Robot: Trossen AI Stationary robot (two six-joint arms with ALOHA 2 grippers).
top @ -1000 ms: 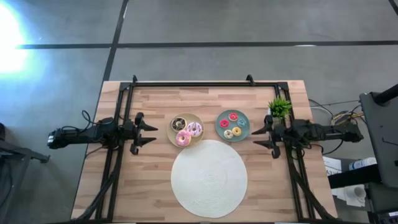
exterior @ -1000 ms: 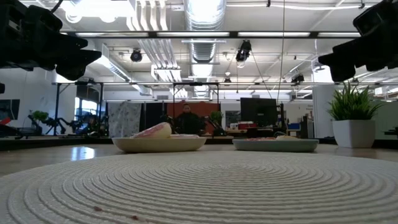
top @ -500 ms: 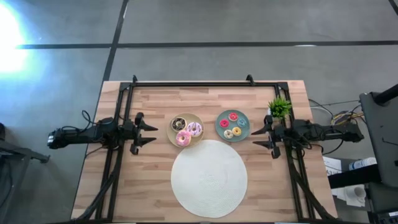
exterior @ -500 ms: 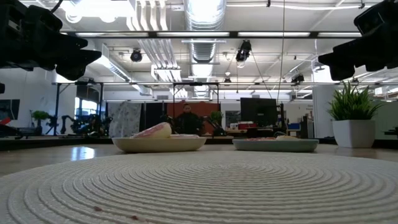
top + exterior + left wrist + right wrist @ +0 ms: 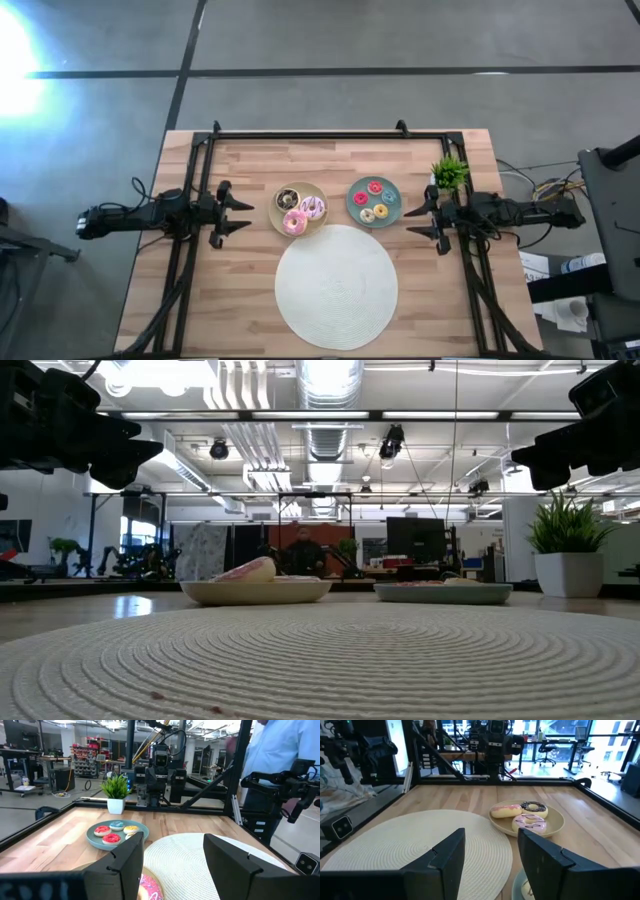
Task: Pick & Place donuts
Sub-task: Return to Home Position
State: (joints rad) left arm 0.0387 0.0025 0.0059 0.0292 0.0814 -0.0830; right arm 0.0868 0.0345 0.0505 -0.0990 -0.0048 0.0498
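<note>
On wooden table (image 5: 230, 300), just beyond white mat (image 5: 336, 285): donuts (image 5: 295, 222) plated, large on beige plate (image 5: 273, 211), minis on teal plate (image 5: 351, 204). Empty, fingers apart: left gripper (image 5: 240, 215), right gripper (image 5: 413, 222), flanking mat's far edge. Judged homing; next: park arms clear.

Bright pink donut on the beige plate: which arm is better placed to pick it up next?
Left. The left pincer is open beside the beige plate holding the bright pink donut; the right pincer sits beyond the teal plate.
</note>
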